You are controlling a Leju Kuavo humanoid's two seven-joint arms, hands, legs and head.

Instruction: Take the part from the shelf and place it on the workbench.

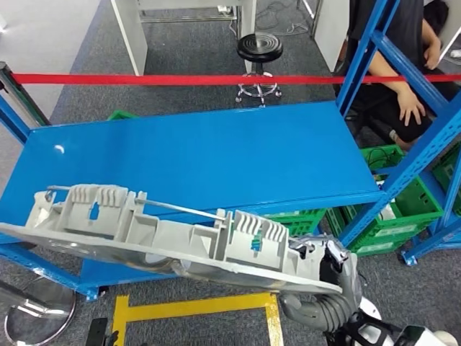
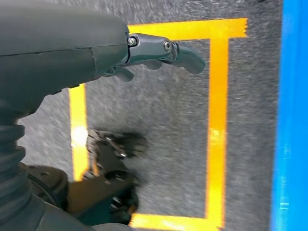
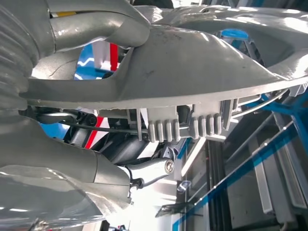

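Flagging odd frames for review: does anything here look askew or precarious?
Yes. The long grey part is gripped at one end only by the right hand, so most of it juts out sideways, tilted, in front of the blue shelf. The left hand holds nothing.

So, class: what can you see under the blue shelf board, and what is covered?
Under the blue shelf board, green crates show at the right and a green corner behind. The board hides whatever else sits below; the grey part covers its front edge.
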